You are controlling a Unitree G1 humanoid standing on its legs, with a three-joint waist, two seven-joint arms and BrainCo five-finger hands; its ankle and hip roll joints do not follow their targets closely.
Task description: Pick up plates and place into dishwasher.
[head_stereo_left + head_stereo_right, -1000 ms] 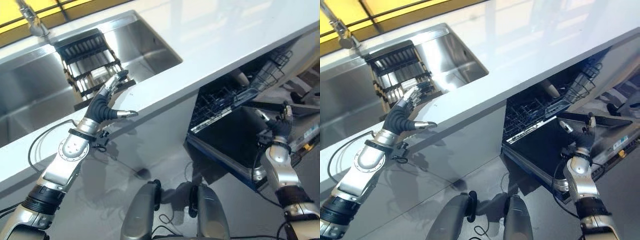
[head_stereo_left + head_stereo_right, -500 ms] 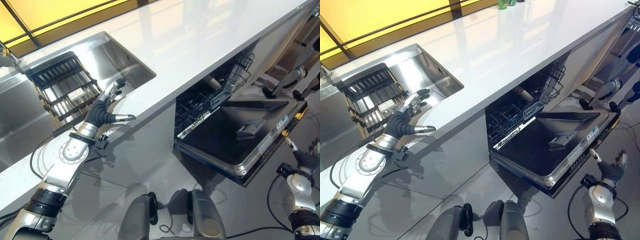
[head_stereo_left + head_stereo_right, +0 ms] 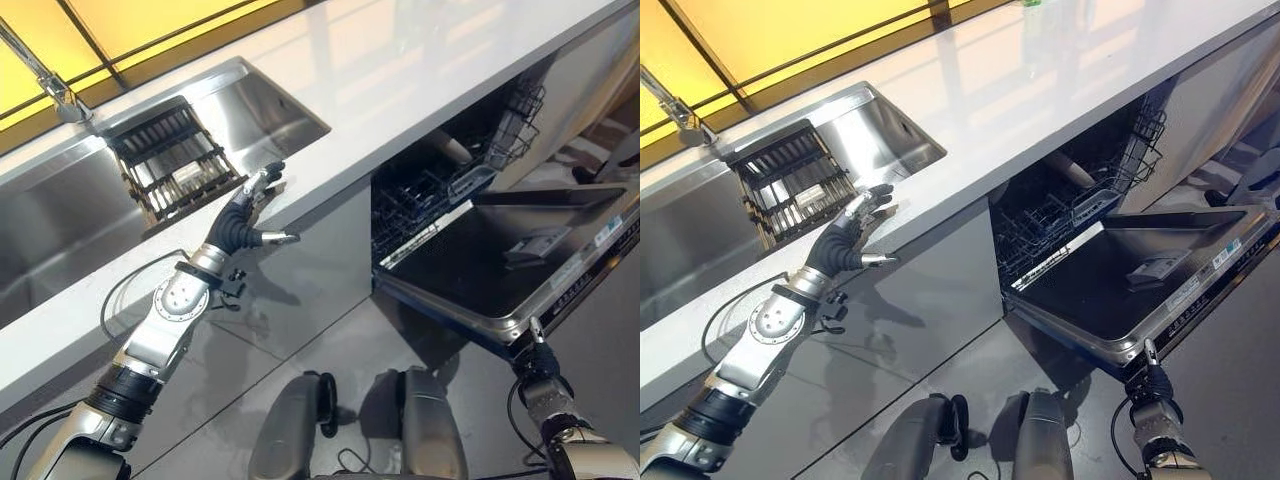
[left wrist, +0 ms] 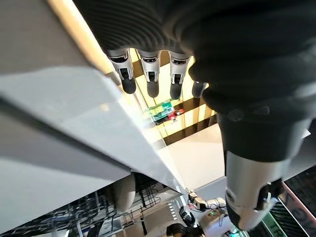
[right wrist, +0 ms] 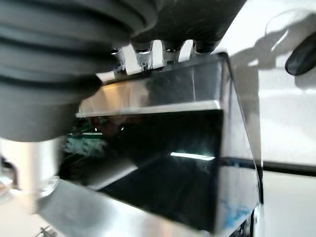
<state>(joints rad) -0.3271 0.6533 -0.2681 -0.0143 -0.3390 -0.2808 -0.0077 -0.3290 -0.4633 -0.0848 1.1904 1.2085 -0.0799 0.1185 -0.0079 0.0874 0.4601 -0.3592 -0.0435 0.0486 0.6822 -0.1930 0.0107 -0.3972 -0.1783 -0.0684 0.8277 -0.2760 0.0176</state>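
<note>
In a black dish rack (image 3: pixel 172 168) inside the steel sink (image 3: pixel 60 215), I see no plates, only a small pale block. Just past the rack's near corner, the left hand (image 3: pixel 250 205) hovers over the front strip of the white countertop (image 3: pixel 400 70), fingers straight and spread, thumb out to the side, holding nothing. Below the counter the dishwasher (image 3: pixel 440 190) is open, its door (image 3: pixel 510 265) folded down flat and its lower rack (image 3: pixel 1050 215) of dark wire showing inside. The right hand (image 3: pixel 1151 379) sits low beneath the door's front edge; its fingers reach up to that edge, but I cannot tell whether they grip it
</note>
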